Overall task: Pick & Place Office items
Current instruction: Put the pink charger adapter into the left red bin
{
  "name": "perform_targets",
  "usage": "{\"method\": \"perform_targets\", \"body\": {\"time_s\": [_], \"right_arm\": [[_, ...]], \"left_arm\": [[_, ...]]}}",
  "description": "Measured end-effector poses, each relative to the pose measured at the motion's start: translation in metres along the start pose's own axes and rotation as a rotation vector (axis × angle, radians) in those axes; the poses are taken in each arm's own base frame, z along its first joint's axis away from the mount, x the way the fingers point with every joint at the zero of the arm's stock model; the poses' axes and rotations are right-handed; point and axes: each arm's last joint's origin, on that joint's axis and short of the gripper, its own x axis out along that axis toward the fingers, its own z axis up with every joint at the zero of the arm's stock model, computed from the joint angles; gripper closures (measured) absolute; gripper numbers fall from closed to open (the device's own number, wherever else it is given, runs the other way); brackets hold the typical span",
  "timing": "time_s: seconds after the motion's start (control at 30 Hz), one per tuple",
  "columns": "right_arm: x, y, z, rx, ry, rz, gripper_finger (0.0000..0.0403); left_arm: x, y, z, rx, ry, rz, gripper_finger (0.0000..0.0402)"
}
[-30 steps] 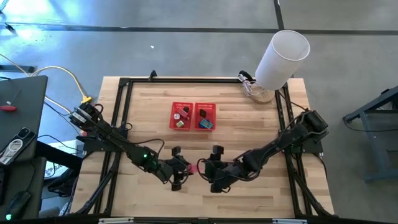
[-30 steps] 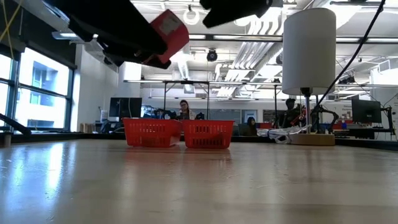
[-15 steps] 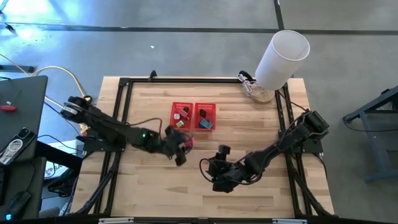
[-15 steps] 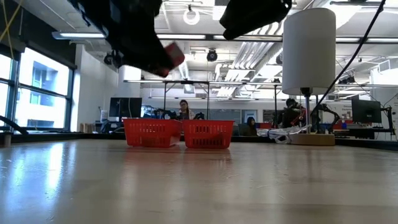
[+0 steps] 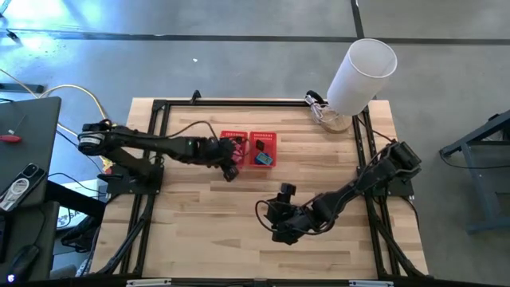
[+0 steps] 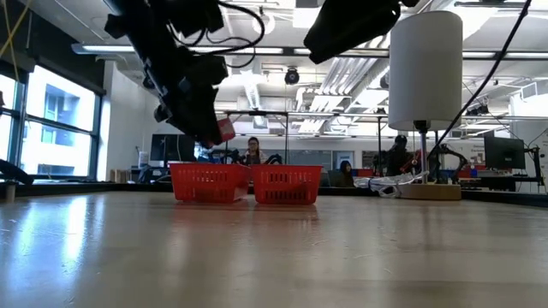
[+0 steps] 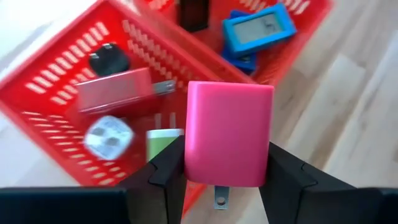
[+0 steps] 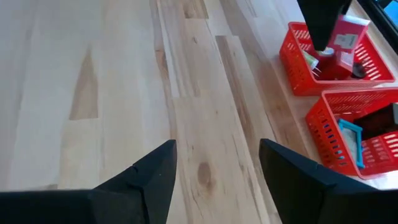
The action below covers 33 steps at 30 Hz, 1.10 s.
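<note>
Charger over the basket, ready to drop

Left gripper [image 7: 227,186] pinches a red-pink plastic plug-in charger block [image 7: 229,132] between its two dark fingers, metal prong pointing down, hovering just above the near rim of the left of two red mesh baskets [image 5: 249,149]. Below it in the left basket lie a pale pink flat block [image 7: 115,90], a small black adapter [image 7: 107,60], a white round plug [image 7: 109,137] and a green piece [image 7: 163,140]; the other basket holds a teal-framed display [image 7: 260,27].

This looks like the placing step. The next move calls for easing further over the basket, then parting the fingers.

Right gripper [image 8: 214,163] waits with fingers spread over bare wood, well apart from the baskets, leaving open table all around it.
</note>
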Motion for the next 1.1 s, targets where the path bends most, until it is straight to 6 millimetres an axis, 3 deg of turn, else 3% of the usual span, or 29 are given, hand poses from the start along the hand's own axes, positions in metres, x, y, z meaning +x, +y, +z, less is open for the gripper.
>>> {"method": "perform_targets", "body": {"time_s": [0.6, 0.97, 1.1], "right_arm": [[0.015, -0.020, 0.009, -0.007, 0.016, -0.040, 0.0187], [0.023, -0.034, 0.014, -0.005, 0.030, -0.070, 0.0187], [0.026, -0.039, 0.015, -0.010, 0.042, -0.066, 0.0187]], "left_arm": [[0.007, 0.041, 0.013, 0.064, 0.156, -0.008, 0.0257], [0.031, 0.052, 0.009, 0.124, 0.254, -0.013, 0.0256], [0.031, 0.053, 0.010, 0.117, 0.253, -0.028, 0.0225]]}}
